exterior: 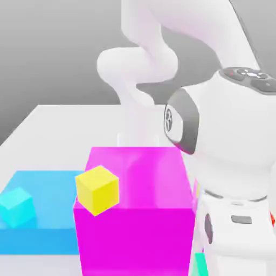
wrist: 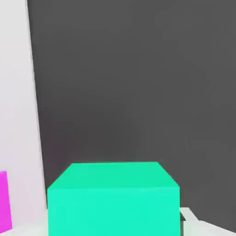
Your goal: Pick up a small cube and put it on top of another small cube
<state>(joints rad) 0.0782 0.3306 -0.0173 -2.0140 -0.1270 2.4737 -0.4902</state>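
Note:
The small bright-yellow cube (exterior: 97,190) shows tilted against the upper left corner of the big magenta block (exterior: 137,215); I cannot tell whether it rests on the block or stands in front of it. My arm's wrist and hand (exterior: 237,215) hang low on the exterior view's right, right of the magenta block and well away from the yellow cube. A teal-green block (wrist: 113,198) stands very close in the hand view, and a corner of it (exterior: 200,264) shows under the hand in the exterior view.
A small cyan cube (exterior: 16,207) lies on a flat blue slab (exterior: 48,188) at the exterior view's left. The white table (exterior: 59,124) runs back behind the blocks. A magenta sliver (wrist: 3,200) and the table edge (wrist: 18,115) appear in the hand view.

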